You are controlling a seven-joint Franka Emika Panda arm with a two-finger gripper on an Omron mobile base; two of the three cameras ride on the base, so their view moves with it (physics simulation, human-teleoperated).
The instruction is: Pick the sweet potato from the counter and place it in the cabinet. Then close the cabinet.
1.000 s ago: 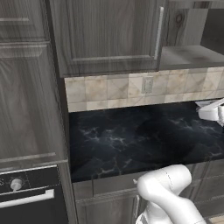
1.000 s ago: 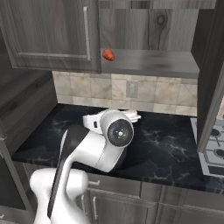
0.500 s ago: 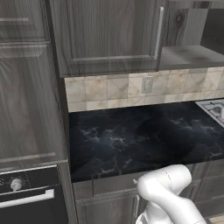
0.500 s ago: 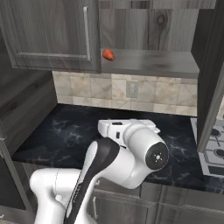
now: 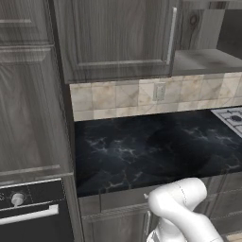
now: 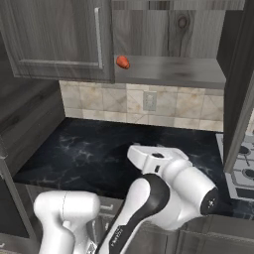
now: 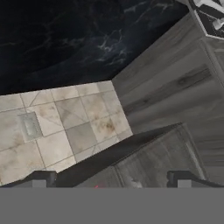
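Observation:
The sweet potato (image 6: pixel 122 62) lies on the grey shelf at the left end of the open half of the cabinet (image 6: pixel 168 69), just beside the shut left door (image 6: pixel 54 39). The right door (image 6: pixel 239 94) stands open, edge-on at the right. In the hand view my gripper (image 7: pixel 111 179) is open, its fingertips (image 7: pixel 43 178) far apart with nothing between them. It faces the tiled backsplash (image 7: pixel 57 127) and wood-grain cabinet surfaces, with the counter (image 7: pixel 65 35) at the top of that rolled view. The counter (image 5: pixel 151 146) also lies bare below the cabinet (image 5: pixel 118 38).
A stove (image 6: pixel 243 173) sits at the counter's right end. A tall wood-grain unit with a black oven (image 5: pixel 28 208) stands at the left. My white arm (image 6: pixel 168 193) bends low in front of the counter edge.
The arm has swung down and to the right, away from the cabinet, and the hand has left the left base view. The sweet potato has stayed on the shelf.

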